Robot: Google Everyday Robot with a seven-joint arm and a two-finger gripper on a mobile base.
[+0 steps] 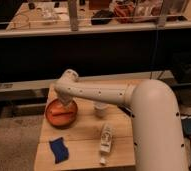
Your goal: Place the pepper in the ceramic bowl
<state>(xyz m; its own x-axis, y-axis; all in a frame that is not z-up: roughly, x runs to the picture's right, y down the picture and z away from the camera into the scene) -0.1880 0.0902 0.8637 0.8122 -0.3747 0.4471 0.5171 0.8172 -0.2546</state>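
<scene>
The pepper (62,114) is seen lying crosswise inside the ceramic bowl (51,115), directly beneath the gripper (65,103), whose grip state cannot be told.

My tool (65,103) hangs over the bowl (60,113), where the pepper (63,114) lies. A bottle (106,138) and a blue cloth (58,149) rest on the tabletop (84,135).

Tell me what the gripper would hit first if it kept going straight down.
Most likely the pepper lying in the bowl. The gripper hangs just above it, pointing down, mostly hidden behind the arm; depth is uncertain.
</scene>
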